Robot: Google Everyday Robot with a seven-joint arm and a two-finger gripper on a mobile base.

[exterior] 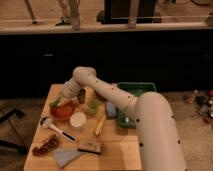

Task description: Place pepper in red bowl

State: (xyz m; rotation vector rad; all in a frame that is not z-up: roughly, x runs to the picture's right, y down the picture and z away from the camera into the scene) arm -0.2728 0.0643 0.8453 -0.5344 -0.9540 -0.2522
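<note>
The red bowl (64, 111) sits on the left part of the wooden table (117, 150). The small green pepper (54, 103) shows at the bowl's upper left rim, right at the tip of my gripper (64, 99). The gripper hangs over the bowl's back edge, at the end of the white arm that reaches in from the right. I cannot tell whether the pepper hangs from the gripper or rests on the rim.
A pale green cup (92, 105) stands right of the bowl, and a white round disc (77, 120) in front of it. A long yellow piece (100, 126), a blue item (111, 109) and the green bin (133, 91) lie further right. A white-handled tool (56, 130), red grapes (45, 145), a blue cloth (65, 156) and a brown block (90, 146) lie near the front.
</note>
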